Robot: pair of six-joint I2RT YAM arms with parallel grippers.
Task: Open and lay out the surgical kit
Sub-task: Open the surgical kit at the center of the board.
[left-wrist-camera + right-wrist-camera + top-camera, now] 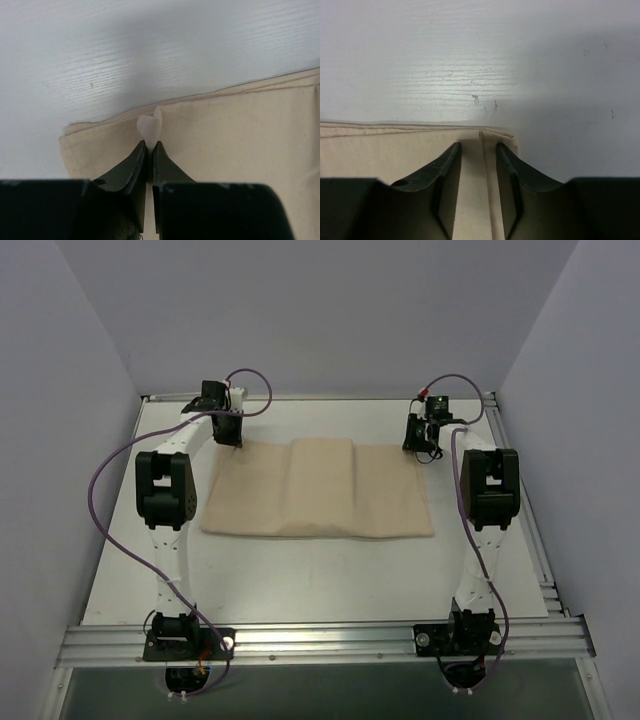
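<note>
One beige cloth wrap [320,490] lay on the table, just above the middle of the overhead view, as a single wide, flat rectangle. Two creases running top to bottom split it into three panels, and the middle one stood a little raised. No tray, instrument or packet showed; only cloth was visible.

Two arms were in view, the left arm [165,490] on the left of the overhead frame and the right arm [488,490] on the right, each reaching up the frame to one upper corner of the wrap. Two purple cables [100,480] looped away from them, one on each side.

The left gripper [228,430] sat at the wrap's upper left corner. In its wrist view the left gripper [150,145] was clenched, its two black fingers [130,165] nearly meeting on a small upstanding pinch of the cloth [225,130] near the edge.

The right gripper [420,445] was at the upper right corner. In its wrist view the right gripper [477,146] was released, its two fingers [445,165] standing apart over the cloth [380,145], a folded edge running between them.

The table [330,580] was white with a faint wood grain, and a few small dark specks marked it in the right wrist view. An aluminium rail [320,640] crossed the lower part of the overhead frame and carried both bases. Plain pale walls [320,310] closed in the back and both sides.
</note>
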